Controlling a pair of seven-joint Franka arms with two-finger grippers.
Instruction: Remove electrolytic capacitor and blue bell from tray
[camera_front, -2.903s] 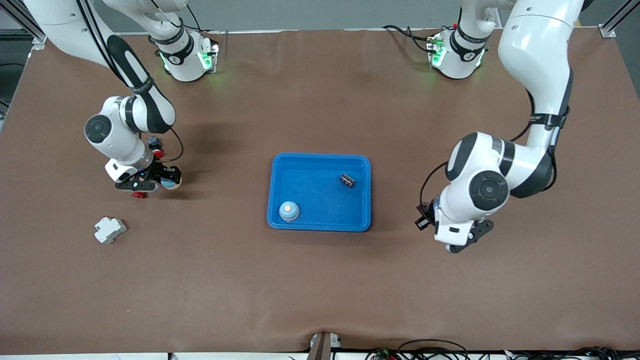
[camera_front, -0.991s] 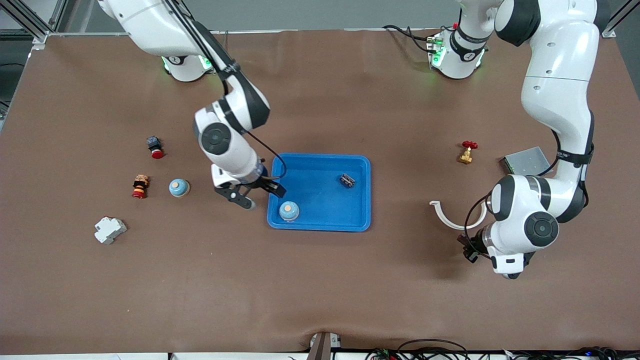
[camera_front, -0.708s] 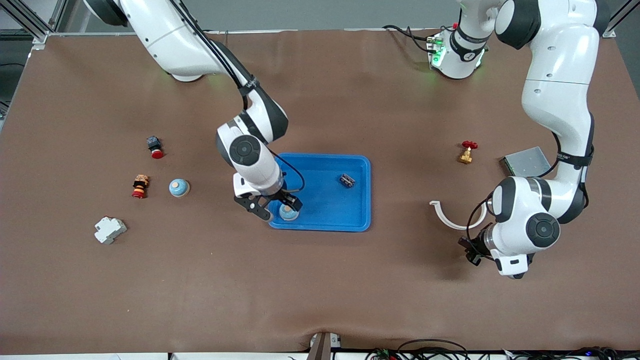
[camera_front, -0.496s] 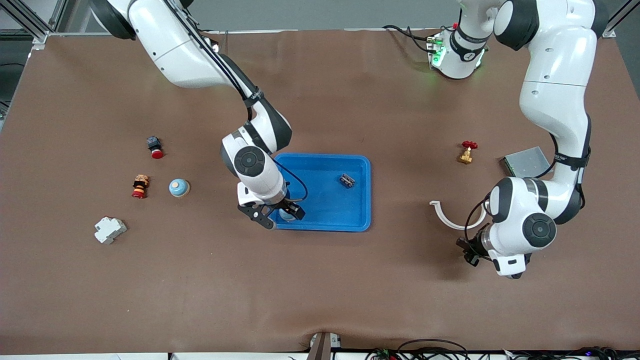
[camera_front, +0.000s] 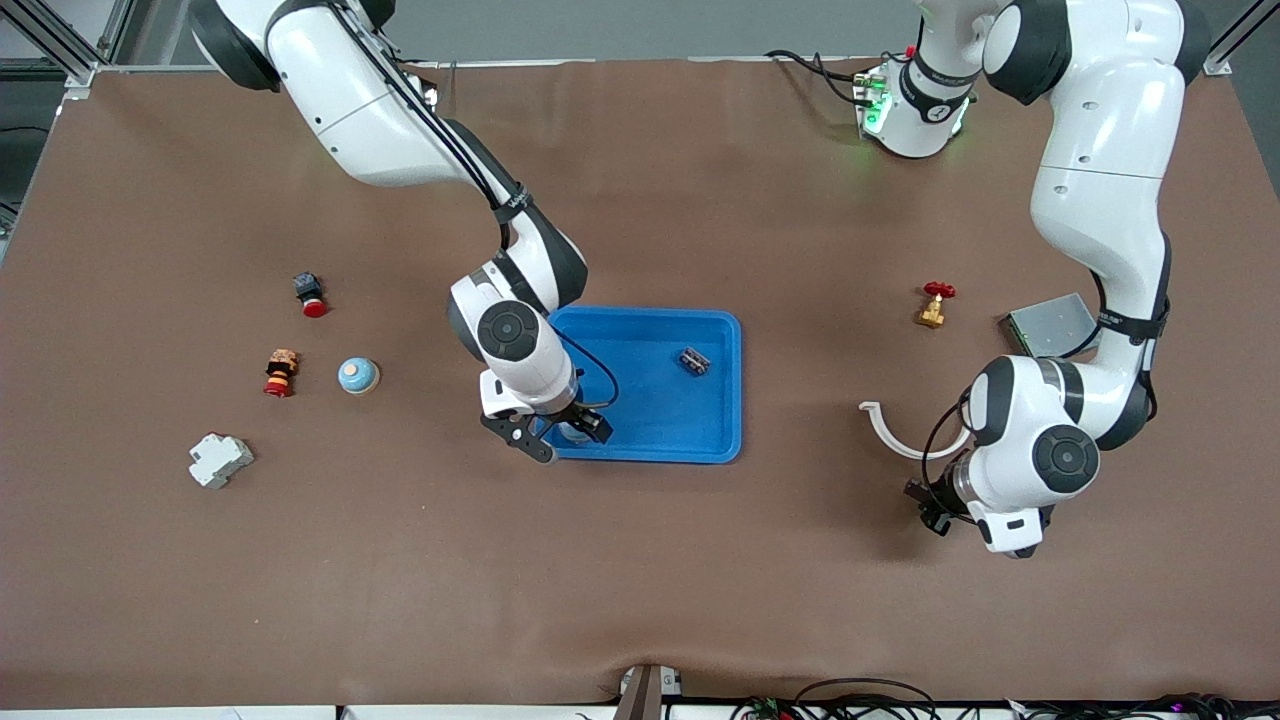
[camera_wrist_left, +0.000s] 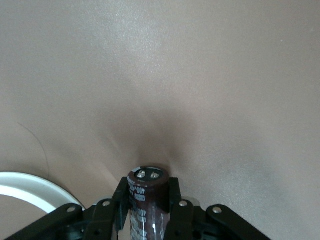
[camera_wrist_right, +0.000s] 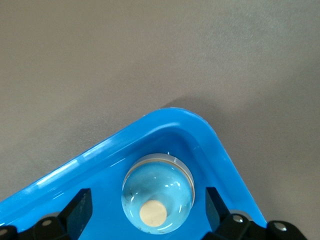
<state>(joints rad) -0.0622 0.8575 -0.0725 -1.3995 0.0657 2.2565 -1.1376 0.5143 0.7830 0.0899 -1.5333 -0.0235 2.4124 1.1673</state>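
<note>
- I have the right claw (camera_front: 560, 432) low over the tray's (camera_front: 700, 450) corner nearest the front camera, toward the right arm's end of the table (camera_front: 640, 580); its fingers stand wide apart, nothing held.
- The blue bell (camera_wrist_right: 158, 200) sits in that corner of the tray, directly between the two fingers (camera_wrist_right: 80, 210) in the right wrist view, button facing up at the claw. It is round, so no long axis to line up.
- My judgement: the bell lies straight below; the coming move is a short drop, then close. The tray wall is just beside the bell and could catch a finger.
- The left claw (camera_wrist_left: 147, 200) is clamped on a dark capacitor (camera_wrist_left: 146, 192), held on its side over bare table near a white curved piece (camera_front: 905, 440), well apart from the tray.
- A second bell (camera_front: 358, 375) lies on the table, outside the tray.
</note>
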